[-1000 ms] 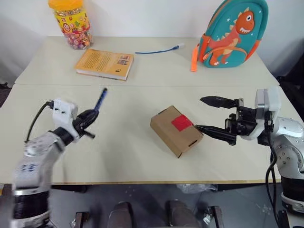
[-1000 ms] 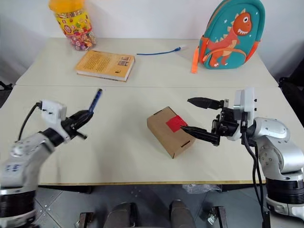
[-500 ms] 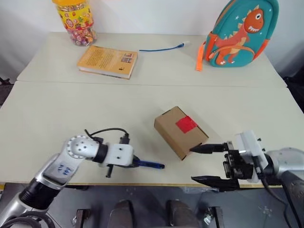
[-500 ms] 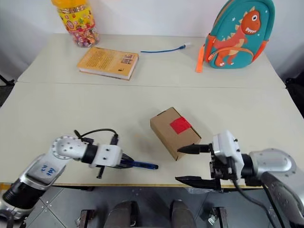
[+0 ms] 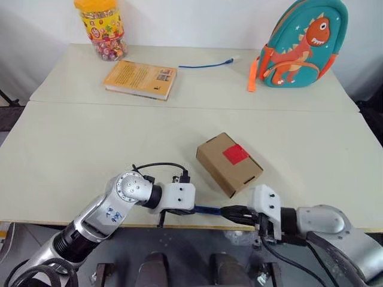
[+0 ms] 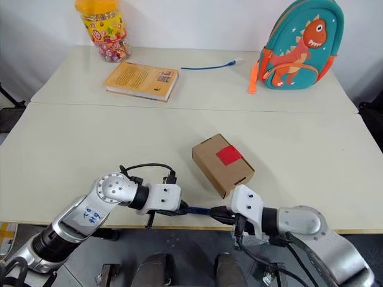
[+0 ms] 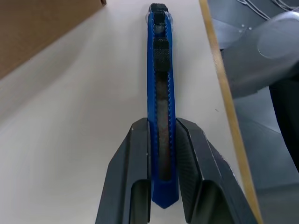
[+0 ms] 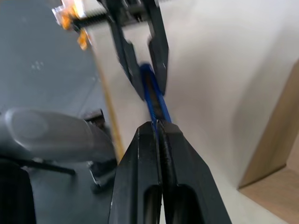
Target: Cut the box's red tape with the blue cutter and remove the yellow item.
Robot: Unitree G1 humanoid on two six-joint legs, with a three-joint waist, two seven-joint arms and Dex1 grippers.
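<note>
box (image 5: 229, 164): brown | red tape (image 5: 236, 154): bright red, on box top | blue cutter (image 7: 160, 93): blue, darker tip, just beside box

Matt brown cardboard box (image 5: 229, 164)

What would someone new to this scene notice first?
Probably the two grippers meeting at the near table edge: the left gripper clamps the blue cutter, and the right gripper has shut on its far end. Just beyond them sits the brown box with its red tape uncut. A bright dinosaur backpack stands at the far right.
</note>
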